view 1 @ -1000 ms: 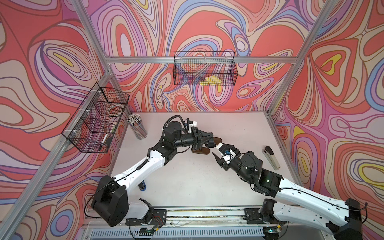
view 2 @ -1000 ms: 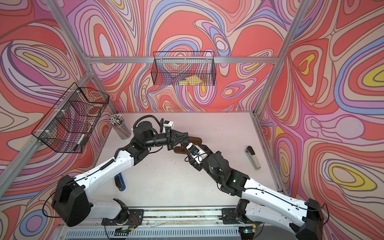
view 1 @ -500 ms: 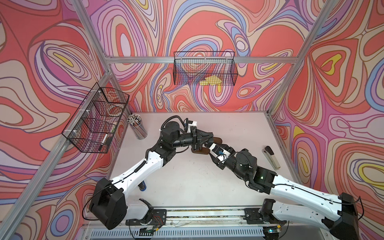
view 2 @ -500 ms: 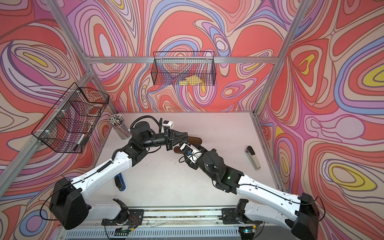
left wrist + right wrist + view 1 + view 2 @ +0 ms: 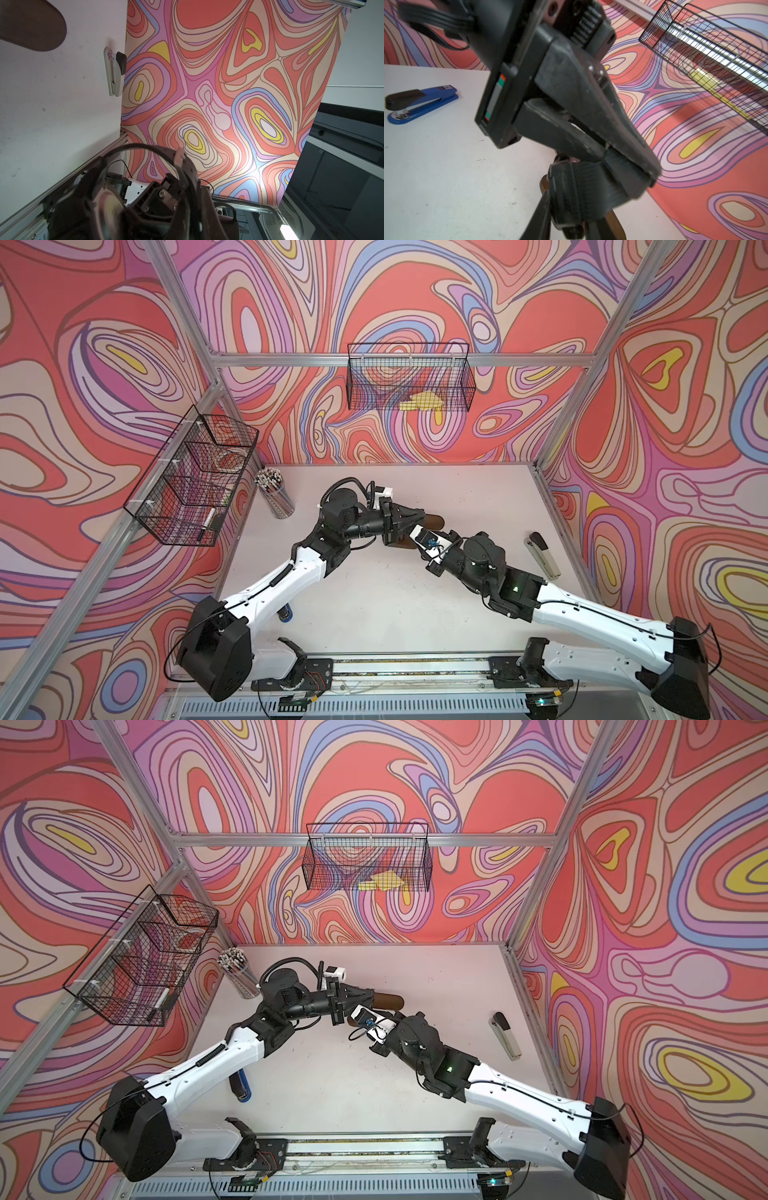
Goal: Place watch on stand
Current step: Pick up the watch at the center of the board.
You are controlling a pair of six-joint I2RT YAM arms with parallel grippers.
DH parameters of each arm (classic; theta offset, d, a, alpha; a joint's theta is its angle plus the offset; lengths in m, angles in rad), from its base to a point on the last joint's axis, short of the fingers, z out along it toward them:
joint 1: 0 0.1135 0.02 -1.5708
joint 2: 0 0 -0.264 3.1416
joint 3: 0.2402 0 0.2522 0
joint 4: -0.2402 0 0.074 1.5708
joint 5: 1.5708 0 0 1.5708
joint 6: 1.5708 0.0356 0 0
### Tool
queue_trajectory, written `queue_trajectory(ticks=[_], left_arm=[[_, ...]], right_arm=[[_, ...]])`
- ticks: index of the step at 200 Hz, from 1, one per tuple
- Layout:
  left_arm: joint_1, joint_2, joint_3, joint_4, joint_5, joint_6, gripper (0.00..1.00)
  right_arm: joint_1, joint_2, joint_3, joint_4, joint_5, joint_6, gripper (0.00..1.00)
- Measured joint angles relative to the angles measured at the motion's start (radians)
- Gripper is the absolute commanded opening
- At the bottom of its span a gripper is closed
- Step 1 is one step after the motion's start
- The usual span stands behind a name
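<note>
The watch (image 5: 577, 187), black-strapped, hangs from my left gripper (image 5: 608, 148), which is shut on its strap. In the left wrist view the strap loops (image 5: 133, 146) in front of the left gripper (image 5: 187, 187). My right gripper (image 5: 566, 226) comes up from below, its fingers (image 5: 542, 216) pressed on either side of the hanging strap. In both top views the two grippers meet mid-table, the left gripper (image 5: 417, 515) over the stand's dark brown bar (image 5: 432, 522) (image 5: 388, 1001). The stand's base (image 5: 614, 220) shows under the watch.
A white stapler (image 5: 544, 556) lies near the table's right edge. Beneath the left arm lies a blue stapler (image 5: 243, 1090). A pencil cup (image 5: 274, 493) stands at the back left. Wire baskets hang on the left wall (image 5: 191, 477) and back wall (image 5: 409, 381).
The right arm has reached further in under the left gripper and its jaws have narrowed onto the watch strap. The left arm has hardly moved.
</note>
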Motion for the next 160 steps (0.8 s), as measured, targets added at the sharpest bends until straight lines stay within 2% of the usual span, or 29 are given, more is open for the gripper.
queue_trajectory(ticks=[12, 62, 86, 104, 126, 160], left_arm=[[0.001, 0.0, -0.005, 0.007, 0.0, -0.008, 0.0], [0.0, 0.0, -0.023, 0.063, -0.004, -0.05, 0.0], [0.0, 0.0, -0.028, 0.093, -0.007, -0.057, 0.22], [0.005, 0.0, -0.026, 0.113, -0.009, -0.045, 0.34], [0.029, -0.005, -0.006, 0.09, 0.004, -0.002, 0.42], [0.127, -0.039, 0.035, -0.018, 0.021, 0.137, 0.46]], right_arm=[[0.0, 0.002, 0.001, -0.003, -0.003, 0.006, 0.0], [0.0, -0.006, 0.001, -0.002, -0.003, 0.022, 0.0], [0.0, -0.008, 0.021, -0.032, -0.007, 0.052, 0.0], [0.0, 0.0, 0.063, -0.102, -0.02, 0.092, 0.0], [-0.016, 0.018, 0.113, -0.176, -0.057, 0.156, 0.0], [-0.094, 0.019, 0.193, -0.266, -0.157, 0.306, 0.0]])
